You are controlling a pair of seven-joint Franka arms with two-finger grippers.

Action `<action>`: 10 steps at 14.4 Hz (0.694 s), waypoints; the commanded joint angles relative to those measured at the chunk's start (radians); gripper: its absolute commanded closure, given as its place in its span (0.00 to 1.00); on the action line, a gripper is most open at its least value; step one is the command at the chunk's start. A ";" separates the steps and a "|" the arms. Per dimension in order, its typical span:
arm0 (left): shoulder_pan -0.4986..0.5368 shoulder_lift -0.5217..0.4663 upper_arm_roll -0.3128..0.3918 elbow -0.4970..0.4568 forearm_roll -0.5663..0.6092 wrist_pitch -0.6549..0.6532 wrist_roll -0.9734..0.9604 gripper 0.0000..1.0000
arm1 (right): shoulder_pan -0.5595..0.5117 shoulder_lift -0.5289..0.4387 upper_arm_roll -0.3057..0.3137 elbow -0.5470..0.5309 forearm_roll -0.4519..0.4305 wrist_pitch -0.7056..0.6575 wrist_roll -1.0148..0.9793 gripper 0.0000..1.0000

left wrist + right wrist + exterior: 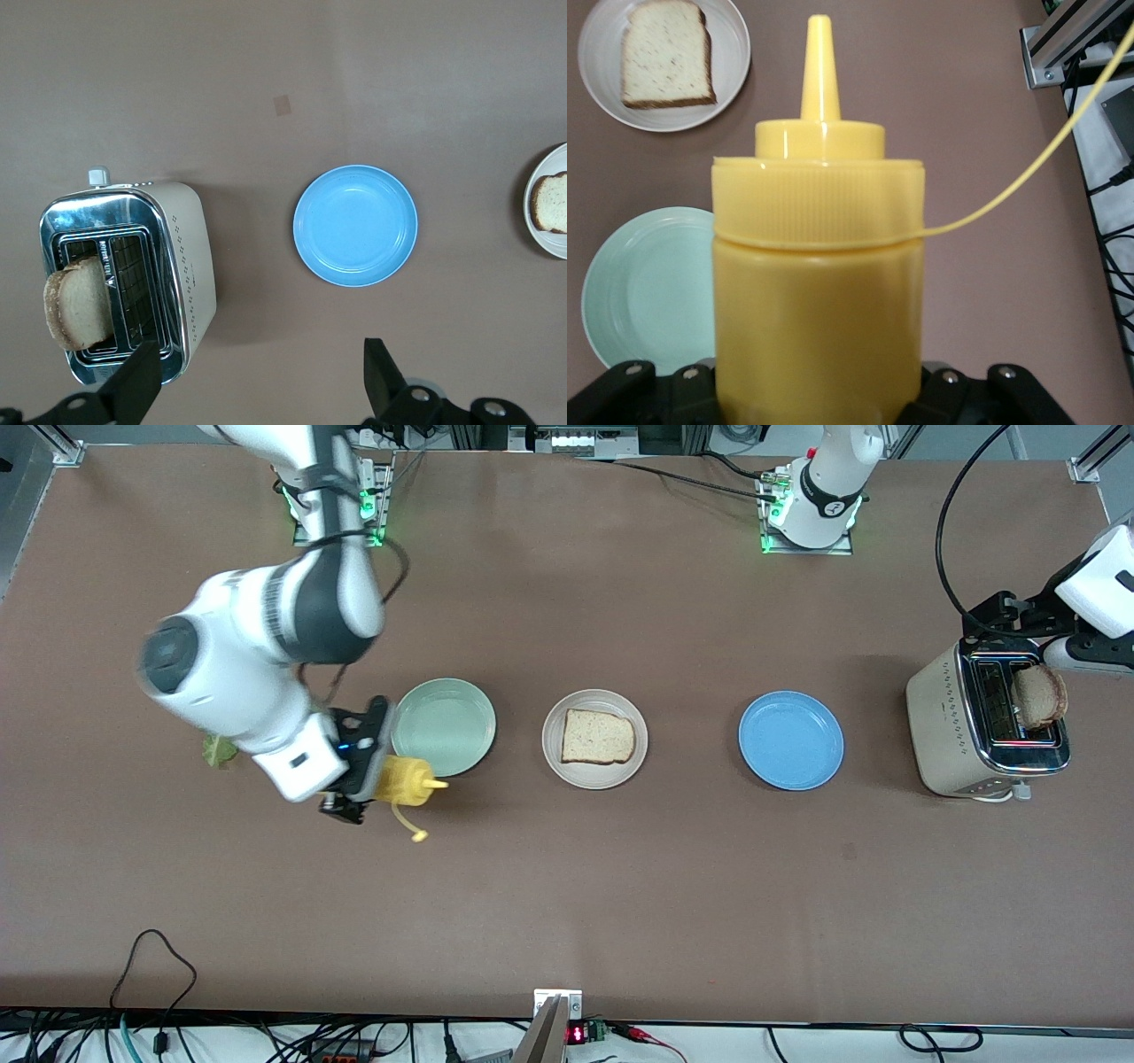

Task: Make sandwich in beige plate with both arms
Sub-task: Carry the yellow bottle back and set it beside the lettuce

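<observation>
The right gripper (359,775), left of frame centre, pinches the yellow plastic squeeze bottle (405,781) — carry it nozzle-first to the bread slice (598,736) on the round beige plate (555,760), mid-frame. The left gripper (257,376) hangs spread over the cream-and-chrome toaster (939,726), far right.

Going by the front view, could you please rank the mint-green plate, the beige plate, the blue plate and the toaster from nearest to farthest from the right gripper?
From the right gripper:
1. Mint-green plate, beside it.
2. Beige plate, mid-table.
3. Blue plate, toward the left arm's end.
4. Toaster, at that end.
</observation>
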 commanded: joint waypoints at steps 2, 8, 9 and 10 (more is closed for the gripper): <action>0.009 -0.020 -0.007 -0.015 -0.009 0.000 -0.004 0.00 | -0.115 -0.032 0.021 -0.059 0.222 -0.111 -0.190 0.57; 0.009 -0.019 -0.009 -0.015 -0.009 0.000 -0.004 0.00 | -0.239 -0.030 0.023 -0.212 0.471 -0.292 -0.509 0.57; 0.009 -0.019 -0.007 -0.015 -0.009 0.000 -0.004 0.00 | -0.256 -0.030 0.023 -0.243 0.506 -0.333 -0.564 0.57; 0.009 -0.019 -0.007 -0.015 -0.009 0.000 -0.004 0.00 | -0.272 -0.030 0.023 -0.278 0.536 -0.364 -0.623 0.57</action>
